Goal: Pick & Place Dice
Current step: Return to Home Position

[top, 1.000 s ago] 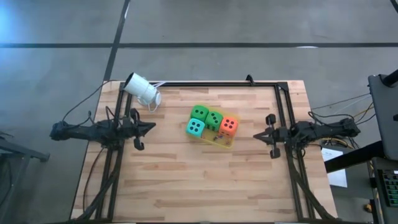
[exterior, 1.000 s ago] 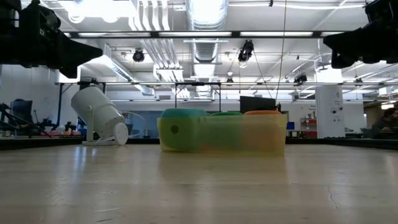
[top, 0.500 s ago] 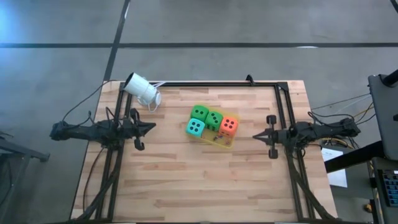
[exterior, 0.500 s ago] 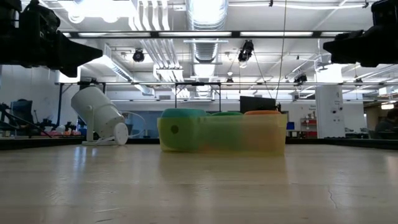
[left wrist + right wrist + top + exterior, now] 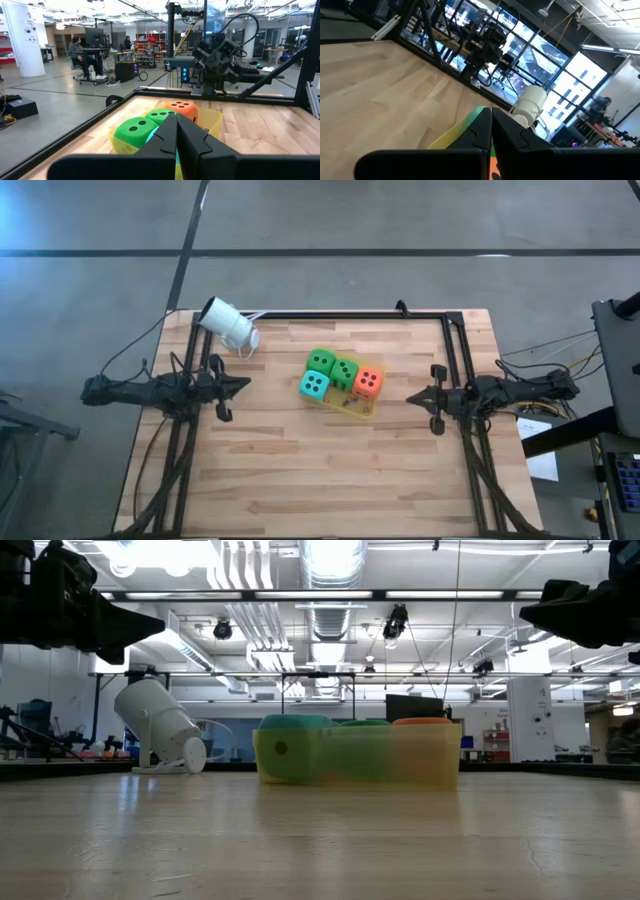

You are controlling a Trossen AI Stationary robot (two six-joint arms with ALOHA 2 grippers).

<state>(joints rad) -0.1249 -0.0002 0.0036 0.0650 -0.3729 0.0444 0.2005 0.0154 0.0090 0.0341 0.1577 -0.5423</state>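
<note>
Right gripper (image 5: 410,396) has shifted slightly by the right edge; left gripper (image 5: 246,384) unmoved by the left; both clenched empty.

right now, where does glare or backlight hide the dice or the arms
High view: even light, one glare patch on the floor at the picture's top left, pips on the dice plain. Low view: bright ceiling lights leave the left arm and right arm as dark silhouettes; the dice show mostly as colours through the wall of the yellow bin.

Industrial robotics lab: exposed ceiling ducts (image 5: 326,565), strip lights (image 5: 470,595), bare concrete floor (image 5: 400,220).
</note>
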